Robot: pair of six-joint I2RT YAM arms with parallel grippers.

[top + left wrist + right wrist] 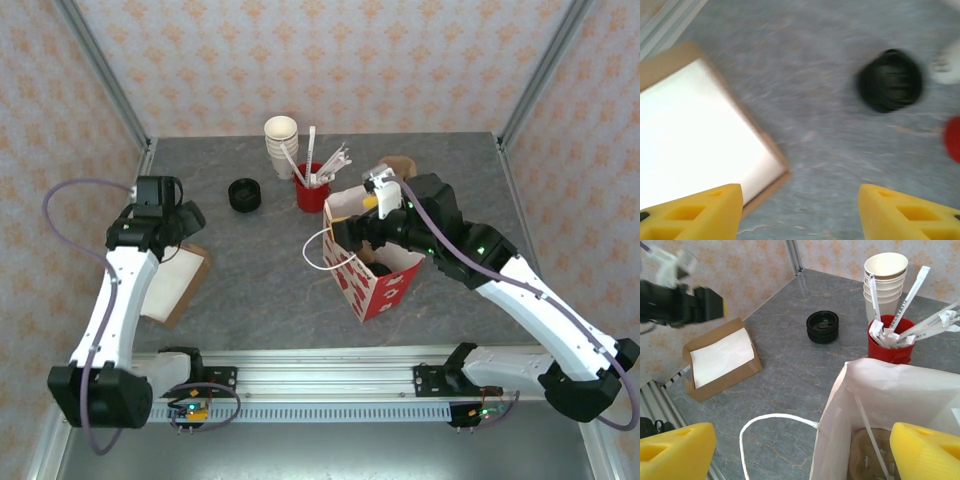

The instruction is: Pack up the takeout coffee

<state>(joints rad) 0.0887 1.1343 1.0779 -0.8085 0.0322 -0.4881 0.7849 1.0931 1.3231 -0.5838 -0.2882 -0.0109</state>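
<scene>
Your right fingers [675,452] stand spread above the open paper bag [880,390], holding nothing. I think the round brownish shape at its bottom is a cardboard cup holder. Your left fingers [695,212] are spread too, empty over the bench [830,125].

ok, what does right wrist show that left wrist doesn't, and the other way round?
Right wrist, not left wrist: the white paper bag, its loop handle and the wrapped stirrers. Left wrist, not right wrist: a close look at the left pincer, open over the table, though blurred. Both: the black lids, the brown tray with its white liner, and the table.
</scene>
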